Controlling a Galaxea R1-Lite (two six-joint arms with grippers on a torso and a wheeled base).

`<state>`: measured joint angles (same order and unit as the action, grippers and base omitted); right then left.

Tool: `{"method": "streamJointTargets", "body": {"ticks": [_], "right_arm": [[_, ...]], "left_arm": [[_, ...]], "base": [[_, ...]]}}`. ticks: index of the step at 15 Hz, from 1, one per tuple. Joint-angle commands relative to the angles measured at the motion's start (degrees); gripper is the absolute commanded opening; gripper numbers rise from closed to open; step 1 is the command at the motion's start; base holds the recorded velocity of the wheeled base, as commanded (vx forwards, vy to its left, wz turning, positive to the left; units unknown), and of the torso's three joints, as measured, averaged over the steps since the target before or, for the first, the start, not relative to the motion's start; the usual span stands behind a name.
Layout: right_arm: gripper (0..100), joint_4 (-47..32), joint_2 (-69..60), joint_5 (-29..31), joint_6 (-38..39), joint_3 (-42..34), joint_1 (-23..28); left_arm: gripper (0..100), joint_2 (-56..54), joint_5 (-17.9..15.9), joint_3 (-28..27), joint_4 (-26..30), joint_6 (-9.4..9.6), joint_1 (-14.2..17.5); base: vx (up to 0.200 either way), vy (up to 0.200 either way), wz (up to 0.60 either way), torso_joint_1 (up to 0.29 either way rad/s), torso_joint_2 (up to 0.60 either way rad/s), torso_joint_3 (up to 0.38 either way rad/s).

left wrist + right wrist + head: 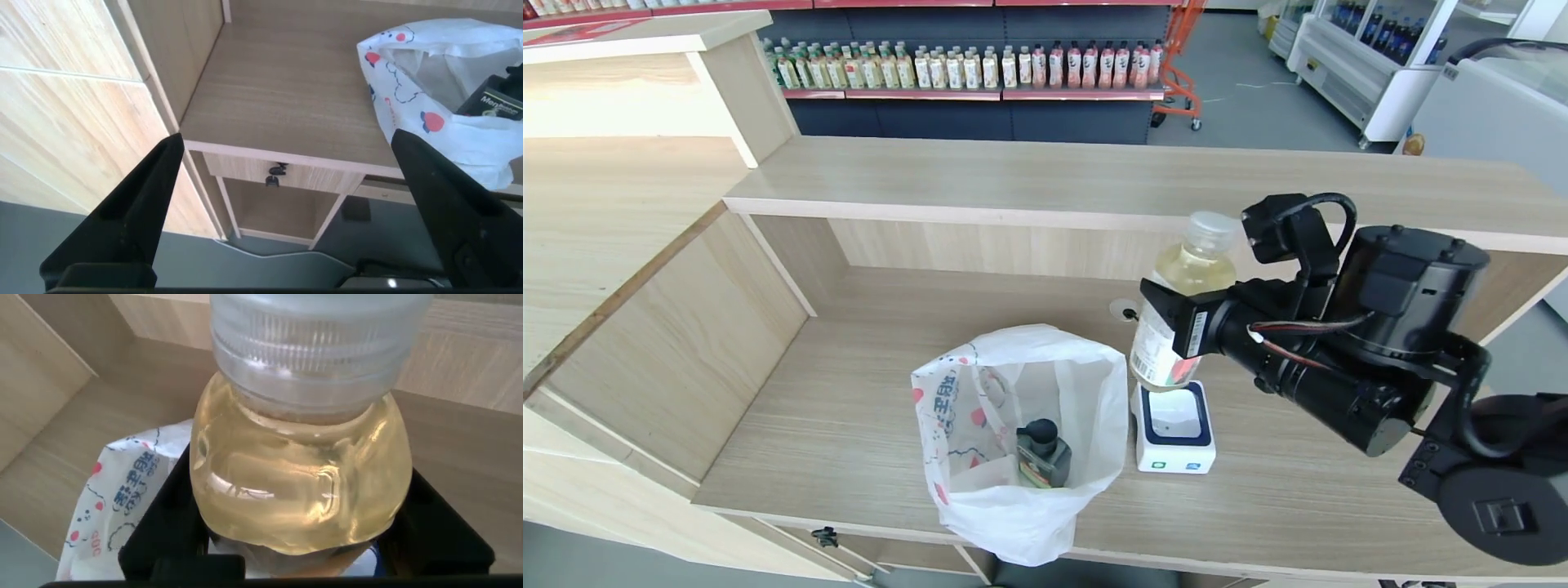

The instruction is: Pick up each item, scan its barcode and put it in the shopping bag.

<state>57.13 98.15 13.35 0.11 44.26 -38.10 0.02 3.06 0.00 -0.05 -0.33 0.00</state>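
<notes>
The bottle (1192, 273) stood upright just above the scanner (1174, 429), clamped in the right gripper (1176, 322), beside the shopping bag (1086, 384) on the counter (849, 425), while the left gripper (286, 204) hung with jaws apart

Pale yellow drink bottle (1194, 269) just above scanner (1174, 425), white bag (1086, 384) beside

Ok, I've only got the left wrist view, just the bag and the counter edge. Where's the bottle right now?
Observer: The right gripper holds the bottle upright, just over the scanner.
Operator: Where's the scanner from the bag?
Observer: On the counter, close beside the bag, on the robot's right.
Operator: Cap on?
Observer: Yes, the cap is on, with pale yellow liquid inside.
</notes>
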Motion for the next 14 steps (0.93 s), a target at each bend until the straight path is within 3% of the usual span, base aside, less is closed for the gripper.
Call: {"method": "streamJointTargets", "body": {"ticks": [1, 7, 14], "right_arm": [[0, 3.34, 4.95, -0.87, -1.96, -0.14, -1.28], [0, 22.06, 17.96, -2.98, -11.45, -0.58, -0.75], [0, 26.99, 22.88, -6.14, -13.64, -0.93, 0.30]], "left_arm": [[100, -0.02, 0.02, 0.00, -0.04, -0.02, 0.00], [100, -0.02, 0.02, 0.00, -0.04, -0.02, 0.00], [100, -0.02, 0.02, 0.00, -0.04, -0.02, 0.00]], "base": [[0.000, 0.200, 0.00, 0.007, 0.00, -0.002], [0.000, 0.000, 0.00, 0.000, 0.00, 0.000], [0.000, 0.000, 0.00, 0.000, 0.00, 0.000]]}}
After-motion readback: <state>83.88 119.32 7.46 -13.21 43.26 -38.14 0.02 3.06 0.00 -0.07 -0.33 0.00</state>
